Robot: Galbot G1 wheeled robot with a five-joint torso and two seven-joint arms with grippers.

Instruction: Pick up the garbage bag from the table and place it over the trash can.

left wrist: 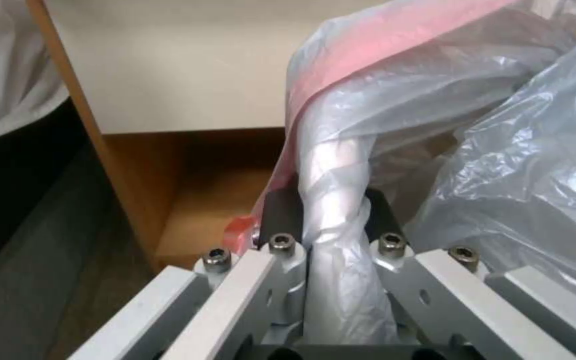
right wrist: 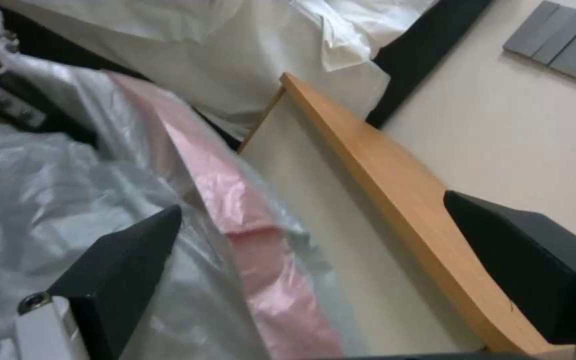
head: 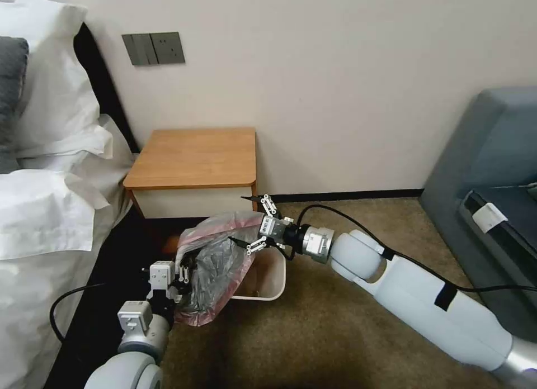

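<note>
Over the trash can (head: pixel 267 280), the garbage bag (head: pixel 215 260) is off the desk (head: pixel 193 157), half-draped: left gripper (left wrist: pixel 331 212) jaws pinch its rim, right gripper (head: pixel 258 224) jaws wide apart. Rim not yet seated.

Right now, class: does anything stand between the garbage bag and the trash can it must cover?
Nothing visible does. The garbage bag hangs directly over the trash can, the left gripper shut on one edge, the right gripper open at the other.

White pillows (head: pixel 50 171) on the bed at left, grey wall switches (head: pixel 154 48), grey sofa (head: pixel 492 171) at right
</note>
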